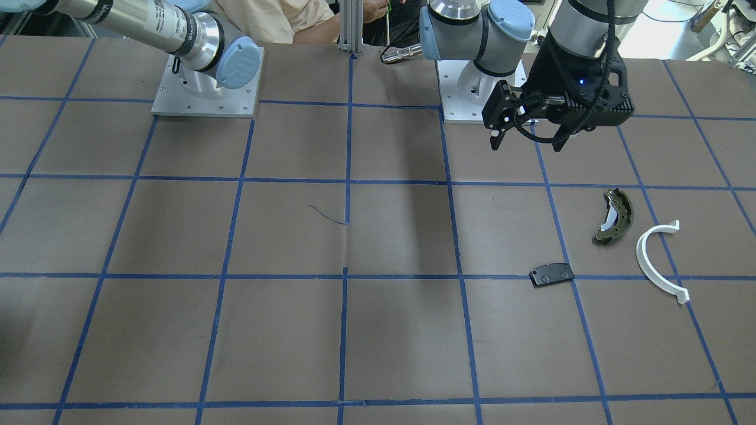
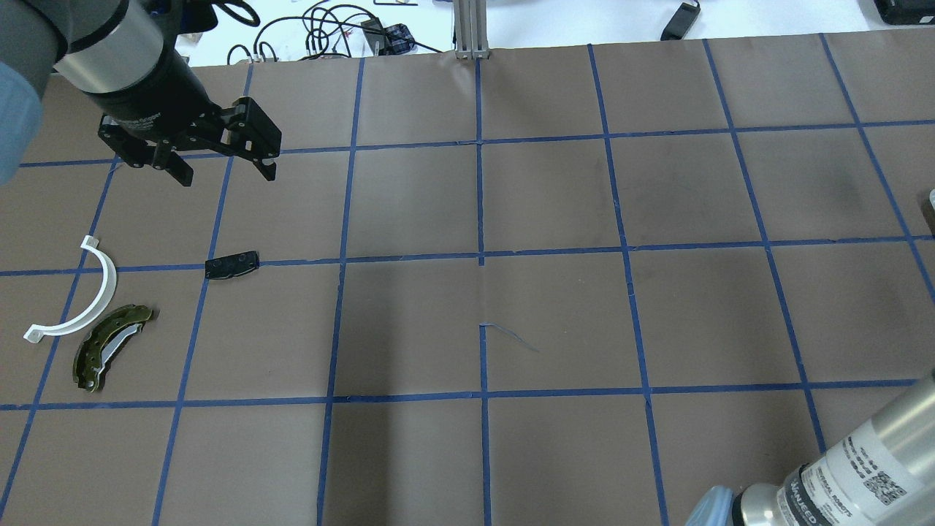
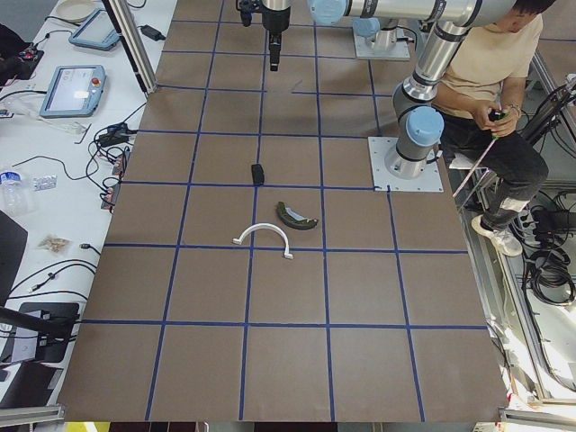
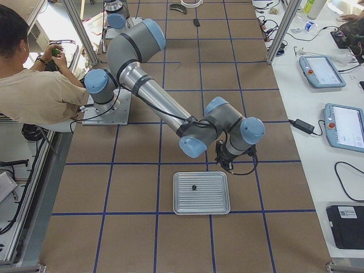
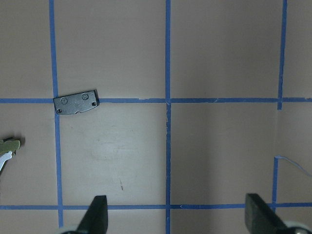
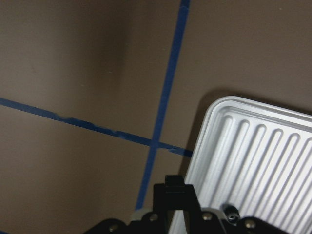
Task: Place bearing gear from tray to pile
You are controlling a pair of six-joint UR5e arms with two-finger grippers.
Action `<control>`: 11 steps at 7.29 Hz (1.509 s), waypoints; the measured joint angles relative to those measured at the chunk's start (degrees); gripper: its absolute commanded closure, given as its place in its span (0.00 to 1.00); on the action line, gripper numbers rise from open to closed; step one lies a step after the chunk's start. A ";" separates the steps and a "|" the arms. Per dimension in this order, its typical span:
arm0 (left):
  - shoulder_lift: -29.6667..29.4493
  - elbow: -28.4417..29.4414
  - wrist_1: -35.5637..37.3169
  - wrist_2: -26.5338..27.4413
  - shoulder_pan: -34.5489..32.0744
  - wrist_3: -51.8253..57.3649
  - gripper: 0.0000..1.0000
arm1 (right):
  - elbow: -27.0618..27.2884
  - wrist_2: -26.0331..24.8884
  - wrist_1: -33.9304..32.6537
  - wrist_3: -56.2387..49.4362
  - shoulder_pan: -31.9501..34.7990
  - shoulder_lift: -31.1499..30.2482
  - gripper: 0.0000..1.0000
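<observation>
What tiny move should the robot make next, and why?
Probably carry the part in the right gripper away from the tray, toward the pile: it hovers just off the tray's corner, and the jaws are already closed on the part.

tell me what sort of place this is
Likely a robotics lab workcell: left arm and right arm bolted to a tape-gridded table, teach pendants on a side bench, an operator seated behind.

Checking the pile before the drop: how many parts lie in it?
3: the olive-green brake shoe nearest the robot, the white half-ring beside it, farther left, the black pad apart, toward the middle. None looks hidden.
</observation>
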 measured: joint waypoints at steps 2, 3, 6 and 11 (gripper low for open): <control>0.05 -0.01 0.00 0.00 -0.01 0.00 0.00 | 6.51 0.42 1.48 12.31 6.71 -7.50 1.00; 0.07 -0.01 0.00 0.00 0.00 0.00 0.00 | 11.00 0.98 1.39 19.18 10.49 -11.71 1.00; 0.09 -0.01 0.00 0.00 0.00 0.00 0.00 | 20.69 4.14 0.64 39.12 23.27 -20.41 1.00; 0.05 -0.01 0.00 0.00 0.00 0.00 0.00 | 27.41 8.14 -10.83 64.97 46.18 -20.79 1.00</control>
